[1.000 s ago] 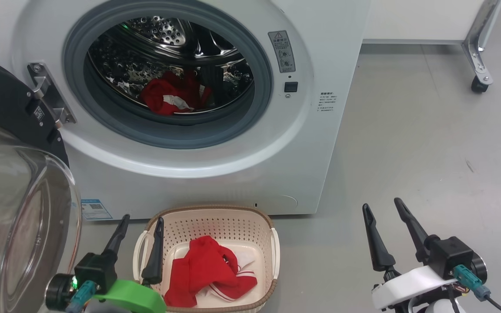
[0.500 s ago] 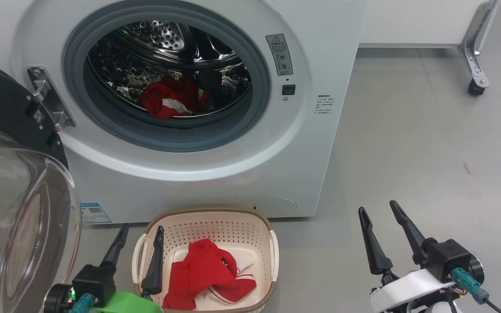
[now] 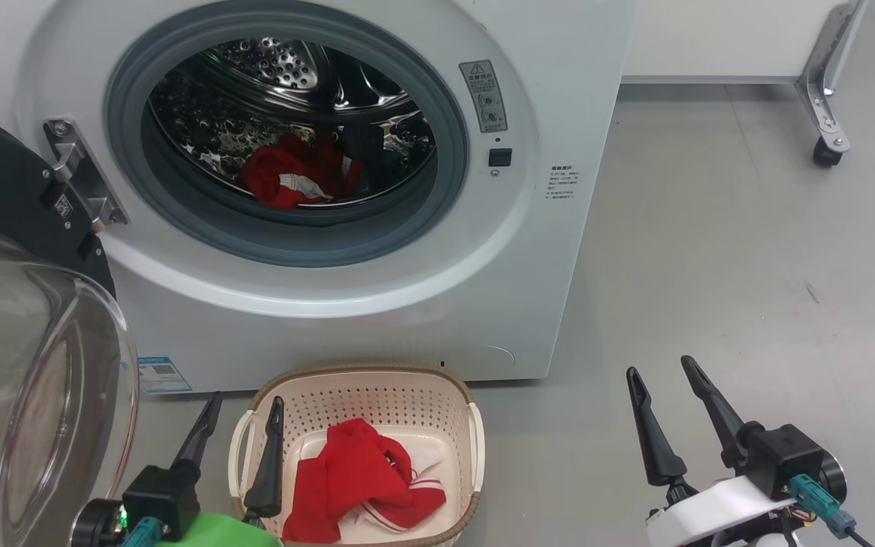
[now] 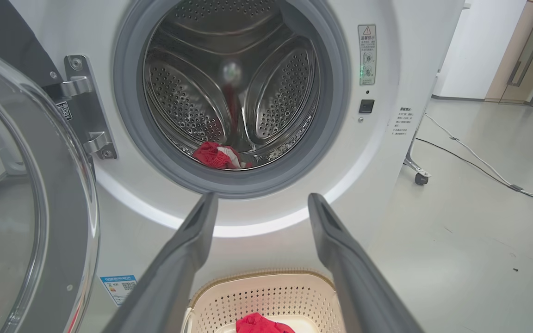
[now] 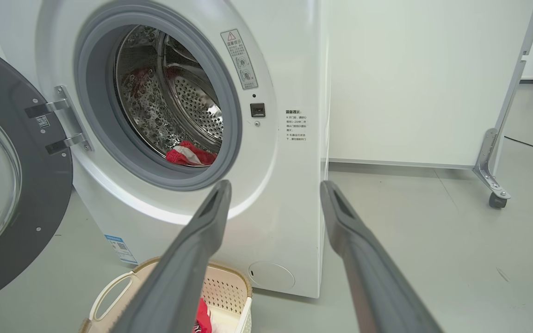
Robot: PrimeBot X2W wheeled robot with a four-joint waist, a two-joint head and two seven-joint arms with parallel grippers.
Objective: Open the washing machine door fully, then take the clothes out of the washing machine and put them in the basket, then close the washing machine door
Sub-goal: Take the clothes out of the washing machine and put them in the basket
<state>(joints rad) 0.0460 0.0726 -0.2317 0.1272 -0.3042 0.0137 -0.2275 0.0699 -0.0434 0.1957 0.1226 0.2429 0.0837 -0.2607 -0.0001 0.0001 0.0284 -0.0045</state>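
The washing machine point(image 3: 529, 251) stands with its door point(image 3: 20, 365) swung wide open to the left, glass bowl bulging toward me. Red clothes point(image 3: 293, 173) lie at the bottom of the steel drum, also seen as clothes point(image 4: 215, 155) and clothes point(image 5: 190, 155). A second red garment with white stripes point(image 3: 361, 479) lies in the cream basket point(image 3: 369, 377) on the floor before the machine. My left gripper point(image 3: 244, 406) is open and empty above the basket's left rim. My right gripper point(image 3: 661, 368) is open and empty over bare floor to the right.
A white panel on a metal leg with a caster point(image 3: 825, 152) stands at the back right. Cables point(image 4: 479, 162) run across the grey floor to the right of the machine. A blue label point(image 3: 158, 374) marks the machine's lower left front.
The head view has shifted slightly, so everything sits a little lower and further left. Both grippers stay open and hold their places; the clothes have not moved.
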